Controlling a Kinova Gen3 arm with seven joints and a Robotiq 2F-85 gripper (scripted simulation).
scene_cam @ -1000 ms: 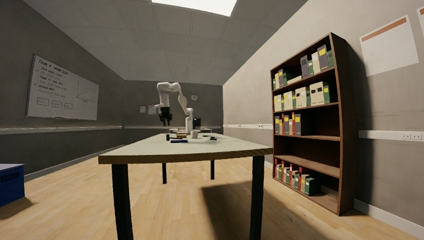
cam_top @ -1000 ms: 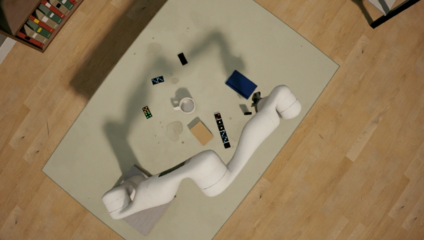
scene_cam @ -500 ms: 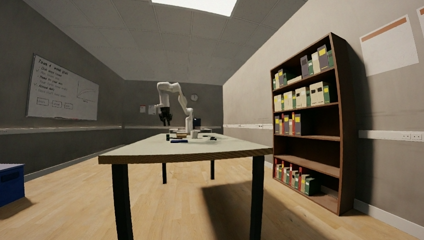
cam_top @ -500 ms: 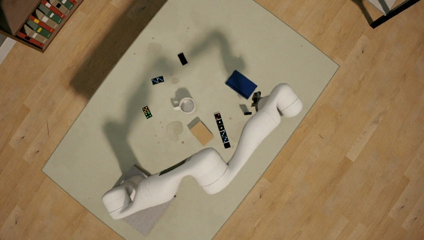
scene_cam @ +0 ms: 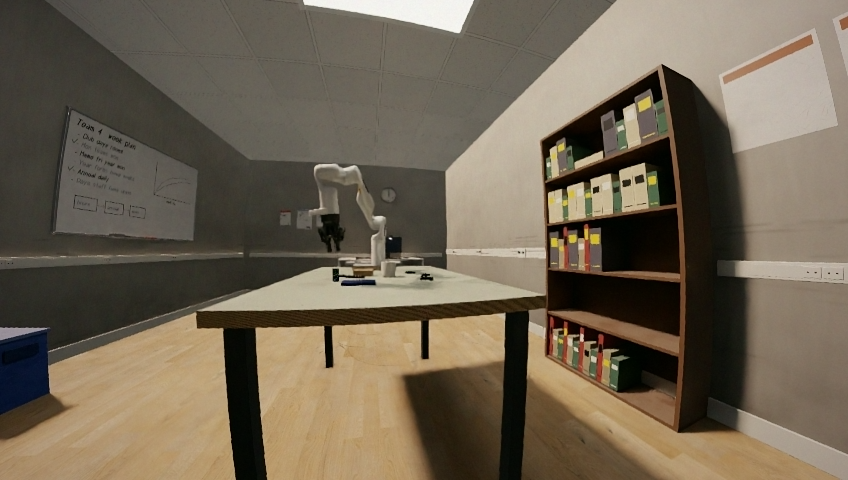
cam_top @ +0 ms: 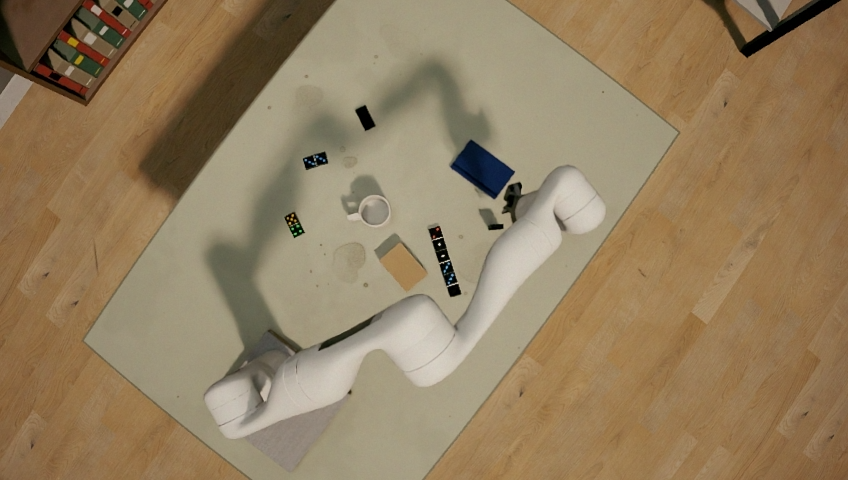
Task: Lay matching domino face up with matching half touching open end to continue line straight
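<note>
The domino line [cam_top: 444, 260] lies face up in the top view, running from a red-pipped end near the middle of the table to a blank end by my arm. One black domino [cam_top: 495, 226] stands on its edge to the right of the line; it also shows in the side view [scene_cam: 335, 274]. A face-down black domino [cam_top: 364, 117] lies at the far side. Two loose dominoes lie face up: a blue-pipped one [cam_top: 315, 160] and an orange-and-green one [cam_top: 293, 224]. My gripper [cam_top: 510, 199] [scene_cam: 330, 240] hangs high above the table, near the standing domino, part open with nothing seen between the fingers.
A blue flat book [cam_top: 482, 168] lies just beyond the gripper. A white mug [cam_top: 373, 211] and a tan box [cam_top: 403, 265] stand left of the line. My arm crosses over the table's near right side. The table edge is close on the right.
</note>
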